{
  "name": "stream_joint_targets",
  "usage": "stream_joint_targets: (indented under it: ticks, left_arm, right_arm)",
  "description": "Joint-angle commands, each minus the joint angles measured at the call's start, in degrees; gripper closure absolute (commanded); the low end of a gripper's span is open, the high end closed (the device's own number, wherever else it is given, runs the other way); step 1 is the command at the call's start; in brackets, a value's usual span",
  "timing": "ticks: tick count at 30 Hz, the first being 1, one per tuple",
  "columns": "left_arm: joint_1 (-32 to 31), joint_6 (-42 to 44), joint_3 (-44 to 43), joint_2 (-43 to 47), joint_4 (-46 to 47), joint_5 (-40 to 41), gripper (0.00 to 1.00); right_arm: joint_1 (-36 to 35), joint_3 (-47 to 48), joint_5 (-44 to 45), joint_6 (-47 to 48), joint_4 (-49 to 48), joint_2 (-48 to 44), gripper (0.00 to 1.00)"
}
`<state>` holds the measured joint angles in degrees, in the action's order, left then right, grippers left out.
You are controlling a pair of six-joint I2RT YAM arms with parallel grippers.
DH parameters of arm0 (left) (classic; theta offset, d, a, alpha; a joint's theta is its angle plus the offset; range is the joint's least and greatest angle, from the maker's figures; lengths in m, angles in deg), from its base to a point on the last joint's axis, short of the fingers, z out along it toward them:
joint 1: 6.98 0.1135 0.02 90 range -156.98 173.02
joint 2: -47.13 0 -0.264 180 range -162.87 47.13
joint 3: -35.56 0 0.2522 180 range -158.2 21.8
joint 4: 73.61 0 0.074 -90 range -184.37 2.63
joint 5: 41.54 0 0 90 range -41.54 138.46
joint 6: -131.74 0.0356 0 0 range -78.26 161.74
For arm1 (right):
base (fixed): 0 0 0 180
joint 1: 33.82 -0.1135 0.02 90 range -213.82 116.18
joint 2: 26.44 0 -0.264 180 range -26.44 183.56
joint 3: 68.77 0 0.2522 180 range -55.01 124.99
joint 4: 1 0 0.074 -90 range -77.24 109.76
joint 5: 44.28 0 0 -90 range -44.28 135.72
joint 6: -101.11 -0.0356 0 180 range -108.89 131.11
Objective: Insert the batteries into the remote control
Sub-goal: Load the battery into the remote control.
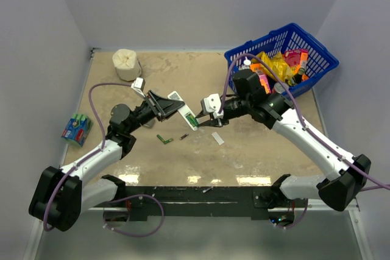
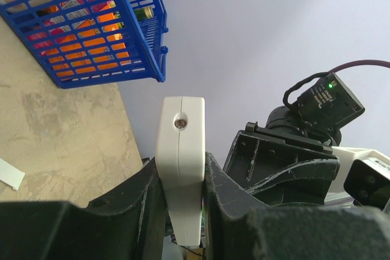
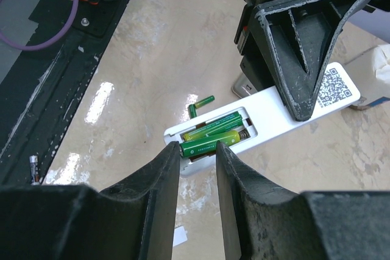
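Observation:
My left gripper (image 2: 183,211) is shut on the white remote control (image 2: 181,150), clamping its front and back faces and holding it above the table (image 1: 186,112). In the right wrist view the remote control (image 3: 268,111) lies back-up with its compartment uncovered. One green battery (image 3: 214,125) sits inside, and a second green battery (image 3: 210,144) lies slanted over the near slot, one end against the spring. My right gripper (image 3: 198,150) is open at that second battery; its left fingertip touches the battery's free end, and the right fingertip stands in front of its middle. Two more green batteries (image 1: 164,139) and a dark one (image 1: 183,135) lie on the table.
The white back cover (image 1: 217,139) lies on the table below my right gripper. A blue basket (image 1: 317,50) of packets stands at the back right, a paper roll (image 1: 126,64) at the back left, and a wrapped battery pack (image 1: 77,128) beside the left table edge.

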<state>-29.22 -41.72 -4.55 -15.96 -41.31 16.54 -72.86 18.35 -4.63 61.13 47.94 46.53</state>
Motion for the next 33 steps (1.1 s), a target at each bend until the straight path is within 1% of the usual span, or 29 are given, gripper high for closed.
stream_joint_targets:
  ticks: [1,19,29,33]
  left_arm:
    - [0.18,-1.44,-0.63,1.13,3.07,-0.86,1.0]
    - [0.18,-2.41,-0.81,1.39,4.3,-1.3,1.0]
    - [0.18,-2.41,-1.25,1.22,4.56,-1.65,1.0]
    - [0.18,-2.58,-1.51,1.3,4.65,-1.74,1.0]
  right_arm:
    - [-0.5,0.29,-1.51,0.25,-1.34,0.59,0.67]
    - [-1.21,-0.5,-0.1,1.13,-0.9,1.82,0.71]
    - [-1.56,-0.59,1.13,1.22,-1.43,3.23,0.79]
    - [-1.73,-0.59,2.27,1.31,-1.25,3.84,0.83]
